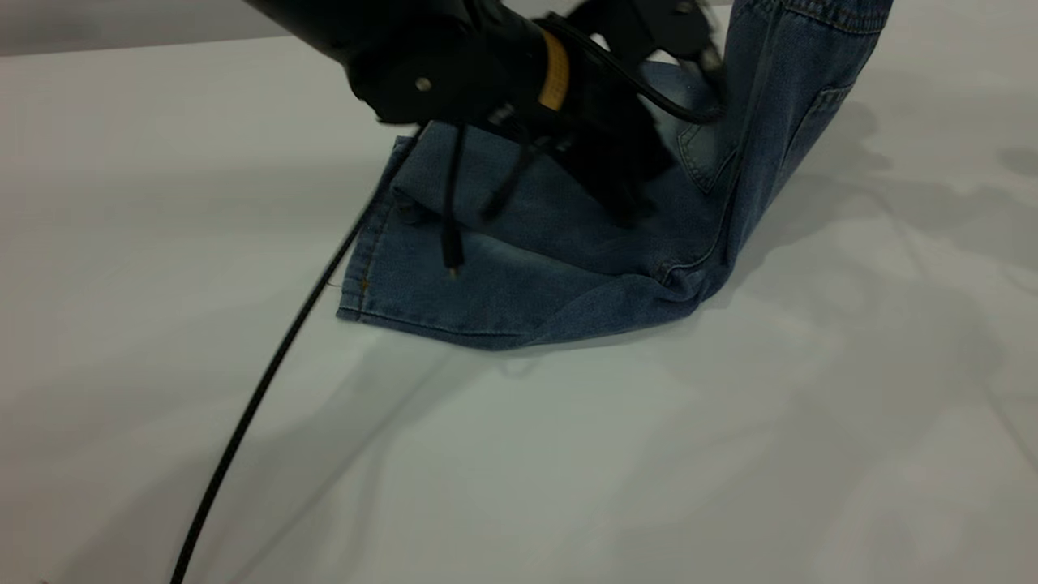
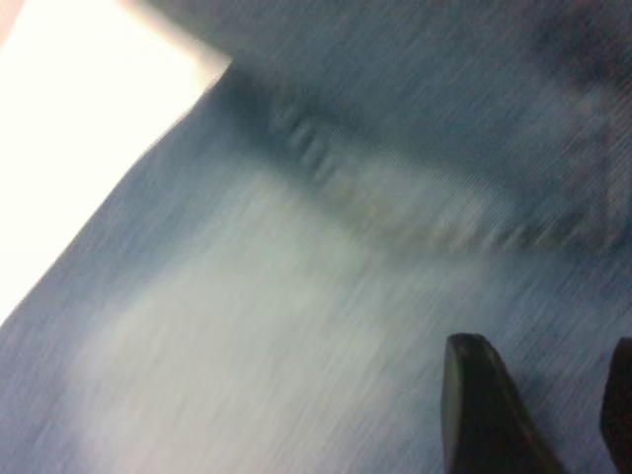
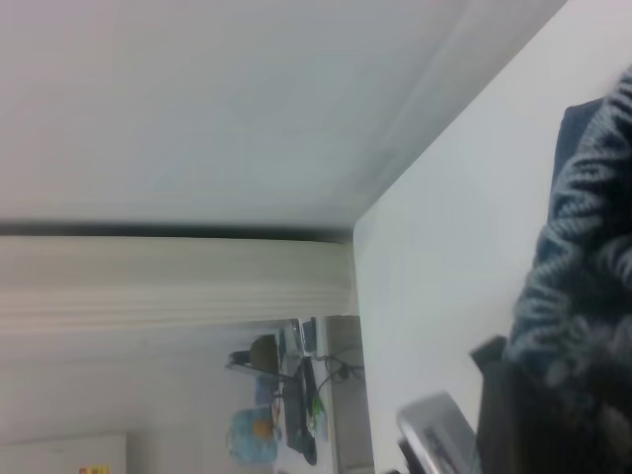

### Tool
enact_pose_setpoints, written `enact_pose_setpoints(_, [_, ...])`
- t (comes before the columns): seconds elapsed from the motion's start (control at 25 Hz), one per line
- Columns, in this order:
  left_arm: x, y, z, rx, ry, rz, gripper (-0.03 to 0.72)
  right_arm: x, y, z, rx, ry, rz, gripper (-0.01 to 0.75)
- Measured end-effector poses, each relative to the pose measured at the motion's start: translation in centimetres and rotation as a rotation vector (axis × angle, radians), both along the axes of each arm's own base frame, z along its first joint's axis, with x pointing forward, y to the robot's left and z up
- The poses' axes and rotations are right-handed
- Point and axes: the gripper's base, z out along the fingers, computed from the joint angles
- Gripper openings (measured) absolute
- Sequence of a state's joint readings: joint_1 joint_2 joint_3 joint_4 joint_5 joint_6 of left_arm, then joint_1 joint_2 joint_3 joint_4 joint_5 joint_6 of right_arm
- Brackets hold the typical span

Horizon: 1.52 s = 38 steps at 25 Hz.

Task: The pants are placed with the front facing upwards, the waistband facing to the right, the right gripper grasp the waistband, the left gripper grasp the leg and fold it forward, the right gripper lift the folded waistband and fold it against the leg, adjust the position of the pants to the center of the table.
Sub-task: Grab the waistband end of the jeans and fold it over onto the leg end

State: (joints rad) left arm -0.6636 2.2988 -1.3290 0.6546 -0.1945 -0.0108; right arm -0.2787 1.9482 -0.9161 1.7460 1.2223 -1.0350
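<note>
Large plain white matte table (image 1: 568,470) under short blue denim pants (image 1: 519,276), waist end lifted high by black angular right gripper (image 3: 533,395) pinching gathered waistband; black plated left gripper (image 1: 624,203) low over legs, spread.

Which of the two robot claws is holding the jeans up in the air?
The right end effector, gripping the raised waistband of the pants; the left end effector is low over the flat leg.

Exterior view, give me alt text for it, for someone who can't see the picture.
Blue denim pants lie on a white table, their waistband end lifted up at the right and running out of the top of the frame. The left hand is low over the flat part of the pants, its black cable trailing across the table.
</note>
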Motion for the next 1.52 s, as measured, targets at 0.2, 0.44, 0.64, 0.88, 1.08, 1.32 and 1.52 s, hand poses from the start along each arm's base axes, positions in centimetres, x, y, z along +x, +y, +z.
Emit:
enact_pose_setpoints(0.2, [0.9, 2.0, 0.0, 0.105, 0.034, 0.081, 0.286, 0.0, 0.0, 0.0, -0.002, 0.001, 0.0, 0.039])
enact_pose_setpoints(0.44, [1.0, 3.1, -0.3, 0.182, 0.064, 0.127, 0.286, 0.0, 0.2, 0.1, -0.004, -0.002, 0.006, 0.039])
enact_pose_setpoints(0.64, [1.2, 2.9, -0.1, 0.131, 0.063, 0.133, 0.286, 0.7, 1.7, 0.9, -0.013, -0.037, 0.055, 0.039])
enact_pose_setpoints(0.88, [1.1, 2.8, -0.1, 0.12, 0.061, 0.13, 0.286, 2.3, 4.4, 2.9, -0.012, -0.104, 0.135, 0.039])
enact_pose_setpoints(1.08, [1.2, 2.7, -0.1, 0.109, 0.055, 0.123, 0.286, 2.4, 5.7, 3.2, -0.014, -0.121, 0.172, 0.039])
enact_pose_setpoints(1.32, [2.3, 4.0, 1.0, 0.095, 0.039, 0.162, 0.286, 2.5, 5.6, 3.2, -0.016, -0.122, 0.168, 0.039])
enact_pose_setpoints(1.52, [3.7, 6.0, 3.2, 0.069, 0.004, 0.217, 0.286, 2.5, 5.6, 3.2, -0.015, -0.123, 0.167, 0.039])
